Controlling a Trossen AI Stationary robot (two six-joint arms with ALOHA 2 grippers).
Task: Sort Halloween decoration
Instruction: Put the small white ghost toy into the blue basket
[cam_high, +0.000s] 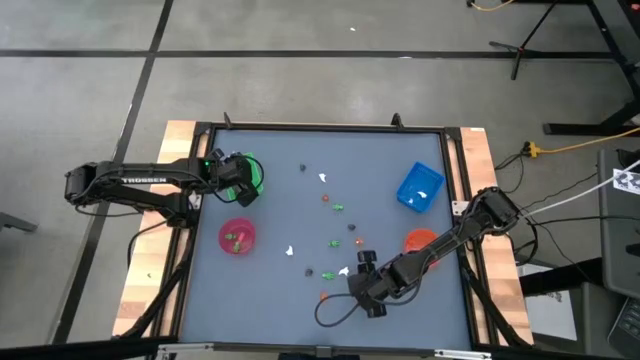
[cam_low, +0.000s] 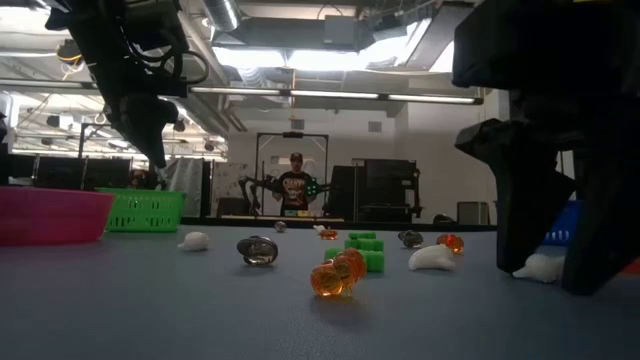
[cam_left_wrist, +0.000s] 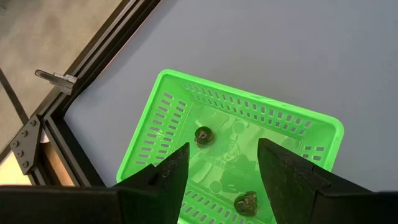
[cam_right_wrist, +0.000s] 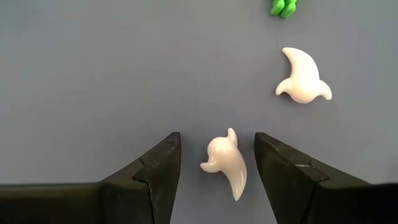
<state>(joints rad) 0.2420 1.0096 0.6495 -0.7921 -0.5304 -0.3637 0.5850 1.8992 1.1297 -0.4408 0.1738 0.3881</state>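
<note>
A: Start at the left. Where is the left gripper (cam_high: 243, 178)?

B: Over the green tray (cam_high: 250, 172) near the table's (cam_high: 280, 225) far-left corner. In its wrist view the fingers (cam_left_wrist: 168, 174) stand spread with nothing between them, and the tray (cam_left_wrist: 155, 130) lies below the gap.

A: Anything in that tray?

B: Two dark figures: one (cam_left_wrist: 203, 135) shows in the gap nearer one finger, the other (cam_left_wrist: 245, 203) lies beside the opposite finger.

A: Next along?

B: The pink bowl (cam_high: 237, 237), with small bits inside that I cannot tell apart. Then the loose Halloween decoration across the middle: a white figure (cam_high: 290, 250), a dark one (cam_high: 302, 168), orange (cam_high: 325, 198) and green (cam_high: 340, 207) ones.

A: And the right gripper (cam_high: 357, 270)?

B: Low over the table near the front, its jaws spread wide. A white ghost (cam_right_wrist: 225, 163) lies on the surface right between the fingers (cam_right_wrist: 155, 168), touching neither, a little closer to one. A second white ghost (cam_right_wrist: 303, 78) lies beyond the jaws, off to one side, with a green figure (cam_right_wrist: 285, 7) farther still.

A: The right edge?

B: The orange bowl (cam_high: 420, 240) beside that arm, and the blue tray (cam_high: 420, 187) beyond it with something white inside.
</note>
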